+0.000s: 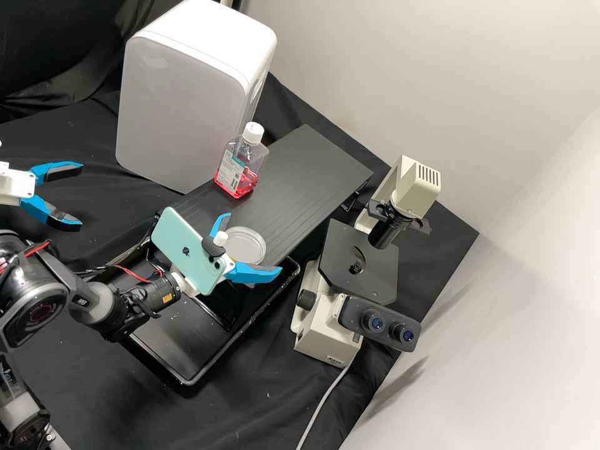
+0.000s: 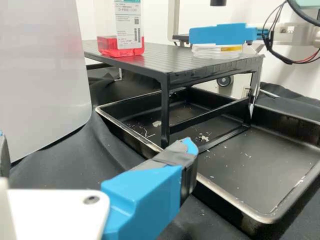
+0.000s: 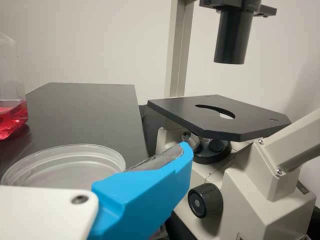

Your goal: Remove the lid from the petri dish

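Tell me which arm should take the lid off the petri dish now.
Right. The right gripper, open, flanks the petri dish on the black rack; the left gripper is far off, near the white box.

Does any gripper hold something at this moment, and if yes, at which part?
Nothing is held. The right gripper has its jaws open on either side of the petri dish; the left gripper is open and empty.

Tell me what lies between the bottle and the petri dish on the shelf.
Nothing; the high view shows bare black shelf between bottle and petri dish.
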Robot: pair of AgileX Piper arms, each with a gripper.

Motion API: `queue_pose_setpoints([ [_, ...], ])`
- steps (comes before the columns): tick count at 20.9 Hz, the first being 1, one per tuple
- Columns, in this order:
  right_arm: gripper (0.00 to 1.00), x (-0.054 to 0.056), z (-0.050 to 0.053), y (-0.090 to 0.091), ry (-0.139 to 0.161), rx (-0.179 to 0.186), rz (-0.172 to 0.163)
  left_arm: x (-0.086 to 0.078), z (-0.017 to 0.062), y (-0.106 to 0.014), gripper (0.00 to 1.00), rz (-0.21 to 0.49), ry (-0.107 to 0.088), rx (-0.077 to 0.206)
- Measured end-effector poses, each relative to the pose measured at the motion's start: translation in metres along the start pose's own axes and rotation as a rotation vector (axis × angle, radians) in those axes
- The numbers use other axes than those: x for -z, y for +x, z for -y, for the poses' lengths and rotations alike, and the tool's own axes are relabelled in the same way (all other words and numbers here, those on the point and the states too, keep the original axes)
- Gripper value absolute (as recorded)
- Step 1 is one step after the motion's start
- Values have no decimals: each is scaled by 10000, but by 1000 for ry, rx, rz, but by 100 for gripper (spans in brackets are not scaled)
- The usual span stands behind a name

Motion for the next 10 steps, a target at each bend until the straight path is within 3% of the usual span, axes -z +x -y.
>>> queue_pose_setpoints([
  [10,100,29,75,3,1,28,-11,0,0,0,100,0,0,0],
])
